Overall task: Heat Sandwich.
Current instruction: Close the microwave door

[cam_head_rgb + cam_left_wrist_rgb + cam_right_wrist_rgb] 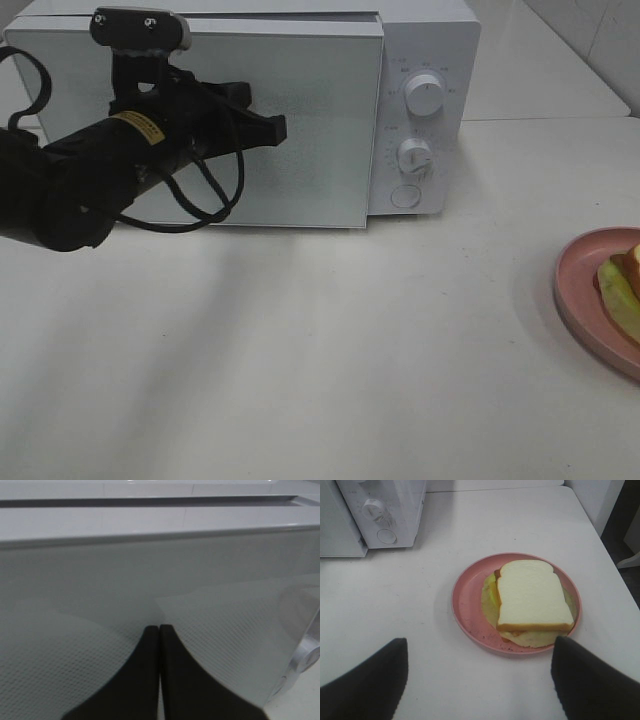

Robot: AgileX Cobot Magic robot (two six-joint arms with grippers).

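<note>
**Left tool shut at the microwave door, right tool spread above the plated sandwich**

A white microwave point(240, 110) stands at the back of the white desk point(300, 350), its door point(300, 120) slightly ajar, with a dark gap between it and the body. To the right of the door sits the control panel with two round knobs, the upper knob point(425, 95) above the lower knob point(414, 158), and a round button point(405, 196) beneath them.

The left tool point(275, 128), at the end of a black arm with looping cables, is raised in front of the door's frosted panel, over its upper middle part. In the left wrist view its two dark fingers point(145, 680) are pressed together with only a thin seam between them, holding nothing, and their tips lie very close to the dotted door glass; whether they touch it cannot be told.

The sandwich point(532, 600) lies on a round pink plate point(467, 607) at the right edge of the desk, well apart from the microwave. A white bread slice is on top, with pale yellow-green and orange-red layers showing at its edges. In the exterior high view only part of plate and sandwich is in frame.

The right tool point(480, 680) hangs above the desk just beside the plate, its fingers spread wide and empty, one at either side of the right wrist view.
</note>
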